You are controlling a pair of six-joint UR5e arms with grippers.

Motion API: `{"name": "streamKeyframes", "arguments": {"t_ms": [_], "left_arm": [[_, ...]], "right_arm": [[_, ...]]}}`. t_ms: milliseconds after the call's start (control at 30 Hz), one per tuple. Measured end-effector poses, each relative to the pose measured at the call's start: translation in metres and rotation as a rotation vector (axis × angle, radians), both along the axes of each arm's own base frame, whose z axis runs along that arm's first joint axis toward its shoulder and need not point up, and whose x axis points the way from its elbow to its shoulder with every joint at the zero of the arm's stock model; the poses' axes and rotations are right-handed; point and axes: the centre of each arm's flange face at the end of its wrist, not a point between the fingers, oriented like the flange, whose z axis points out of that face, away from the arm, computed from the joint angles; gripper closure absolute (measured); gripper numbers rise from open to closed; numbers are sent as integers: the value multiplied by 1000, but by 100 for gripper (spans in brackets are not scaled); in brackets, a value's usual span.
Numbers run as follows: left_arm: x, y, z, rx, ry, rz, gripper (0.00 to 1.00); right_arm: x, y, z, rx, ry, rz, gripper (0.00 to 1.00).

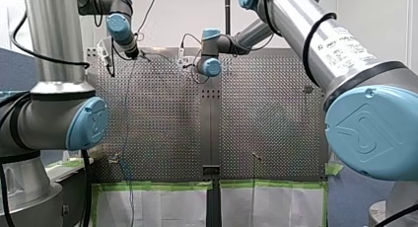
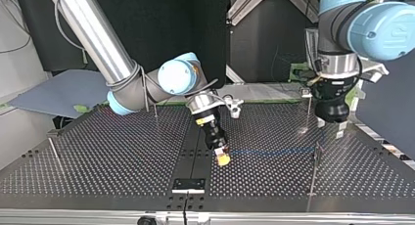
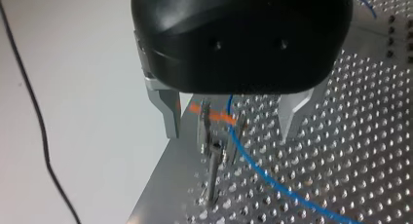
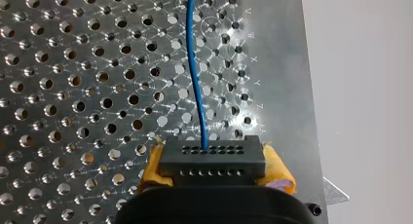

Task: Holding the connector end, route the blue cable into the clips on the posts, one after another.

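The blue cable [image 4: 195, 78] leaves the connector [image 4: 212, 160] clenched in my right claw [image 4: 214, 168] and runs straight ahead of it over the table [image 4: 73, 87], while only the left wrist view shows it passing between the released fingers of my left claw [image 3: 231, 117], beside a post [image 3: 213, 175].

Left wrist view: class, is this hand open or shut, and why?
Open. The metal fingers of my left hand stand well apart, either side of the clip post and blue cable, gripping neither.

Thin blue cable [image 4: 195, 87] leaves black connector [image 4: 212, 160], passes beside post clip [image 3: 208, 134].
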Motion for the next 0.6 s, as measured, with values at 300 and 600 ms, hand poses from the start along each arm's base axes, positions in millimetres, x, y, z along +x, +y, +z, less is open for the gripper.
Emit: {"name": "streamKeyframes", "arguments": {"t_ms": [300,600], "left_arm": [[2,-18,2,32,-33,-64,2],[14,-21,-9,98,-26,-45,2]], "right_arm": [[0,0,-1,4,0,0,100],[-1,-1,-2,10,5,-3,100]]}}
